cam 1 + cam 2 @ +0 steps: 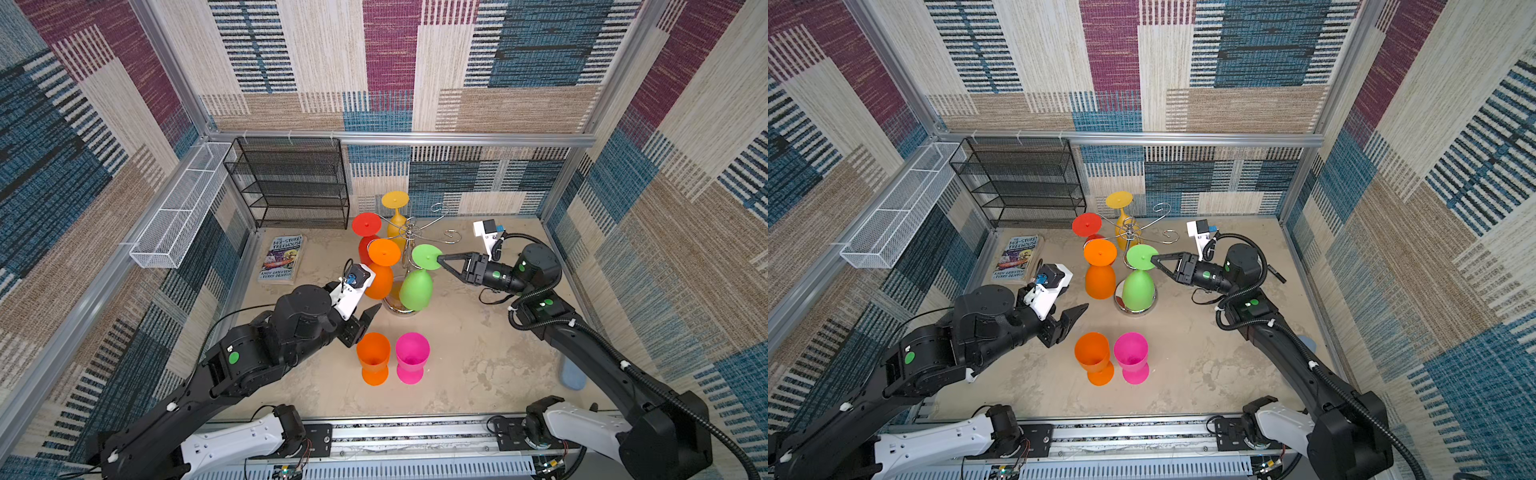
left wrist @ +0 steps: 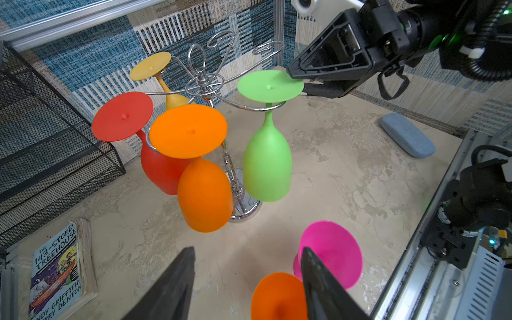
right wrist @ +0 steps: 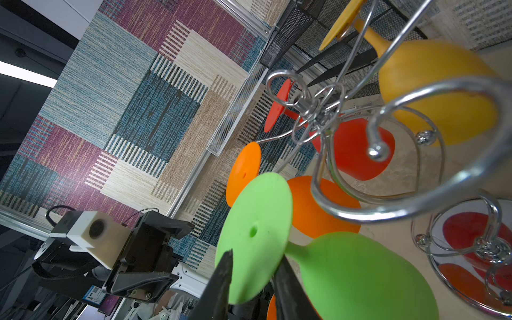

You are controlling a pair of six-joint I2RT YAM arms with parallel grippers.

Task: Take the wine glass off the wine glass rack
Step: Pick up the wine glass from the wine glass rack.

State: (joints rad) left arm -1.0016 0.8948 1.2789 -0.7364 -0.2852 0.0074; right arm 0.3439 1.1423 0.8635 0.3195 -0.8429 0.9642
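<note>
The chrome wine glass rack [image 1: 409, 230] [image 1: 1131, 226] [image 2: 203, 83] [image 3: 318, 110] stands mid-table. A green wine glass [image 1: 415, 289] [image 1: 1138, 289] [image 2: 267, 166] [image 3: 360, 277] hangs upside down from its near-right arm. My right gripper [image 1: 439, 259] [image 1: 1152, 259] [image 2: 295, 80] [image 3: 255, 257] comes in level from the right, with one finger on top of the green foot disc and one beneath it, closing on its rim. Red [image 1: 366, 224], orange [image 1: 383, 251] and yellow [image 1: 395, 199] glasses also hang there. My left gripper [image 1: 370, 322] [image 1: 1075, 320] [image 2: 248, 249] hovers open and empty to the rack's near left.
An orange glass [image 1: 373, 361] and a pink glass [image 1: 411, 357] stand upright near the front, just under the left gripper. A book [image 1: 282, 259] lies at left, before a black mesh shelf [image 1: 291, 183]. A white wire basket [image 1: 178, 208] hangs on the left wall. A blue case [image 2: 407, 135] lies at right.
</note>
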